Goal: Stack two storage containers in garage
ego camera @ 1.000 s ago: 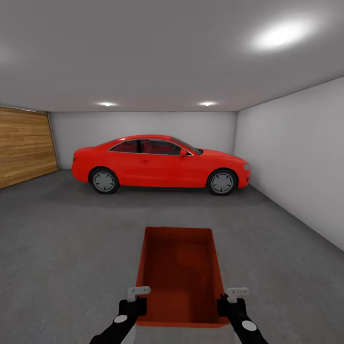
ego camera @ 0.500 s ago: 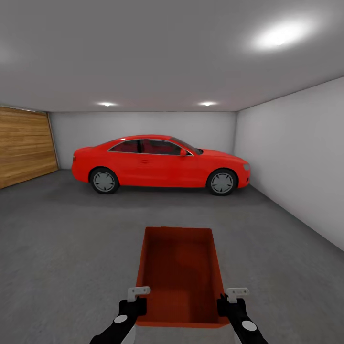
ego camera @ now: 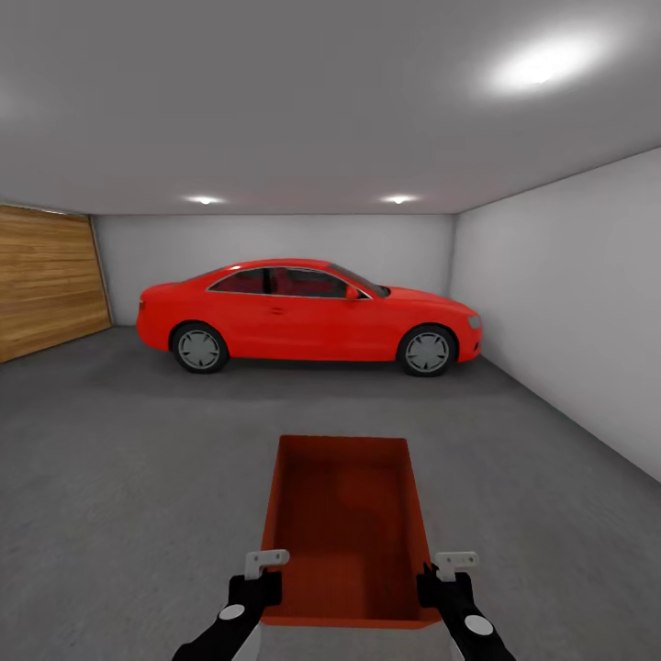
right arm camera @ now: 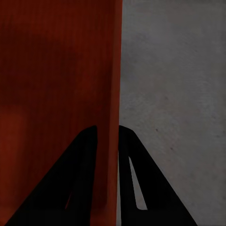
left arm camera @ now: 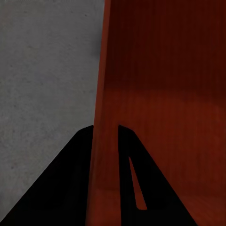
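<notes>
I am looking into the bare garage with its white-grey walls [ego camera: 560,294]; a wooden slatted door [ego camera: 46,280] fills the left side. The dark grey rough concrete floor [ego camera: 119,477] spreads out ahead of me. A glossy red two-door car [ego camera: 308,314] stands side-on across the far end, well apart from my arms. Between and just ahead of my arms I have one orange-red rectangular open-topped storage container [ego camera: 347,528], empty, its long axis pointing toward the car. My left gripper [ego camera: 260,571] is pinched on the container's left wall near the near corner; in the left wrist view the thin wall [left arm camera: 101,141] runs between the two black fingers [left arm camera: 70,179], both pressed against it. My right gripper [ego camera: 442,574] is clamped the same way on the right wall, one black finger [right arm camera: 77,179] either side of the thin edge [right arm camera: 113,117] with floor beside it.
</notes>
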Tool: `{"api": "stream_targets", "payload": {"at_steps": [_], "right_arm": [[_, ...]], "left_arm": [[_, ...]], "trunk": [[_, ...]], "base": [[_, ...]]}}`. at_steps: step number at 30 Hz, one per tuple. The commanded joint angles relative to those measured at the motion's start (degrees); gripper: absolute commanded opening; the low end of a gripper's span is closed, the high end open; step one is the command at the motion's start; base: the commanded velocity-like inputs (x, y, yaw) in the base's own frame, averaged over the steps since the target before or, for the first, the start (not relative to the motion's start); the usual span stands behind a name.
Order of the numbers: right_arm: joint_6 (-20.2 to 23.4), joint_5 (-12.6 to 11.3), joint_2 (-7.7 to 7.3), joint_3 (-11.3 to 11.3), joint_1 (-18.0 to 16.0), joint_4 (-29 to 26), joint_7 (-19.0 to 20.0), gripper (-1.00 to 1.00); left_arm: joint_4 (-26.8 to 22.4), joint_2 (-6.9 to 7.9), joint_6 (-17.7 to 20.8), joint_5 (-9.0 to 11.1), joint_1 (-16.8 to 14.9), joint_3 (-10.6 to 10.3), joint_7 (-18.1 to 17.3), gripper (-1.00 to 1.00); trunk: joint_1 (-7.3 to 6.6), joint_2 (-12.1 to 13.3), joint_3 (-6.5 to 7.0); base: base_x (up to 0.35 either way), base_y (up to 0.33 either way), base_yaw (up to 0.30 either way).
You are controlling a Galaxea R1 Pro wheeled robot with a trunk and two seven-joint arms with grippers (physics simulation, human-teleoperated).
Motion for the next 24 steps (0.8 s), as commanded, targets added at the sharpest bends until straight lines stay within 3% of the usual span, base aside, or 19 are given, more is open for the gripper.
{"api": "stream_targets", "payload": {"at_steps": [1, 24], "right_arm": [[-0.19, 0.28, 0.05, 1.51, 0.04, 0.41, 0.06, -1.0], [-0.19, 0.28, 0.07, 1.51, 0.04, 0.41, 0.04, -1.0]], "left_arm": [[-2.34, -0.11, -0.11, -0.26, -0.09, 0.78, -0.23, -1.0], [-2.34, -0.11, -0.12, -0.26, -0.1, 0.79, -0.23, -1.0]], "trunk": [[0.02, -0.05, -0.03], [0.02, -0.05, -0.03]], "base": [[0.001, 0.0, 0.0], [0.025, 0.025, 0.0]]}}
